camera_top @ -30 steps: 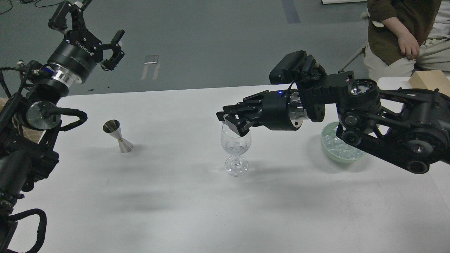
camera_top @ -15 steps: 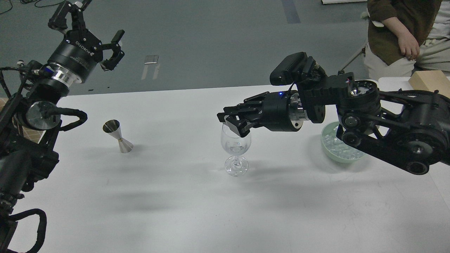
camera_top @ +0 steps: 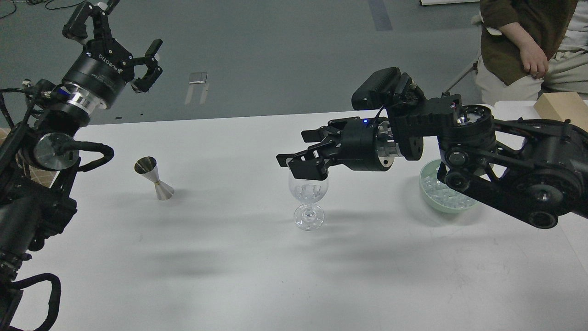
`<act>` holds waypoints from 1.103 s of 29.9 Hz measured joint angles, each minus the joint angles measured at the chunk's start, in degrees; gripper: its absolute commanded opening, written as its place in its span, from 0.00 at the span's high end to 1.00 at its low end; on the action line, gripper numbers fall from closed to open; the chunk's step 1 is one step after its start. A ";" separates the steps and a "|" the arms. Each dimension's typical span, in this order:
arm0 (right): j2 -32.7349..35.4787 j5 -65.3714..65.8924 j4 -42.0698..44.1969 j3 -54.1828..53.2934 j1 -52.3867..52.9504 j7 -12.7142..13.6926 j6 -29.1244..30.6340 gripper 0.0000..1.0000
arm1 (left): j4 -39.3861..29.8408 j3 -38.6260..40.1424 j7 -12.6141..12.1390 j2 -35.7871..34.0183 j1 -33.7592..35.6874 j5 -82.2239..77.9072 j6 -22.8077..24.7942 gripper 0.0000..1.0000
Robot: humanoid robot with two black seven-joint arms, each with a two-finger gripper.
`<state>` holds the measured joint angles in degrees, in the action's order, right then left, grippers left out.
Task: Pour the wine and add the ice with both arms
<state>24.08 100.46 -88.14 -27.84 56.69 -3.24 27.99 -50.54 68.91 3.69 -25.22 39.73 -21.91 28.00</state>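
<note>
- Head view, right side: the right gripper [camera_top: 301,154], black and multi-fingered at the end of the bulky black right arm [camera_top: 505,170], hangs directly over the mouth of the clear stemmed wine glass [camera_top: 308,197]. Its fingers are spread apart and nothing shows between them, which suits a release over the bowl of the glass.
- Same view, the glass: it stands upright on the white table [camera_top: 257,276], near the middle, with what looks like clear ice low in its bowl; how many pieces I cannot tell.
- Same view, the supply: the rest of the small clear ice cubes [camera_top: 436,189] lie heaped in a pale green bowl [camera_top: 429,202] on the table just right of the glass, partly hidden behind the right arm. That puts the bowl within a short swing of the glass, probably so one arm can shuttle between them.
- Same view, left side: the left gripper [camera_top: 115,41] is raised high beyond the table's far edge, jaws apart and empty, well clear of everything, likely parked so it cannot knock the glass.
- Same view, other things: a small steel double-cone jigger [camera_top: 155,178] stands upright on the table well to the left of the glass, nearer the left arm [camera_top: 46,151]. A seated person [camera_top: 523,41] is at the far right corner.
- Judgement: the ice step seems in hand; no bottle is visible.
</note>
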 measured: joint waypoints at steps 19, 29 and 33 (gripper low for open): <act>-0.27 -7.10 0.89 -17.98 -5.99 -0.42 0.00 0.05 | 0.00 0.09 0.00 0.00 0.38 0.01 0.00 0.02; -0.29 -25.88 8.20 -29.63 -9.36 -0.50 0.00 0.06 | 0.00 -0.07 0.00 0.00 0.92 -0.06 0.00 0.02; -0.94 -31.67 11.82 -34.24 -10.06 -0.52 0.00 0.07 | 0.00 -0.09 0.00 0.00 1.00 -0.06 0.00 0.02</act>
<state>23.14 68.80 -76.33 -62.08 46.63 -3.77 27.99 -50.54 68.82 3.69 -25.23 40.73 -21.97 28.00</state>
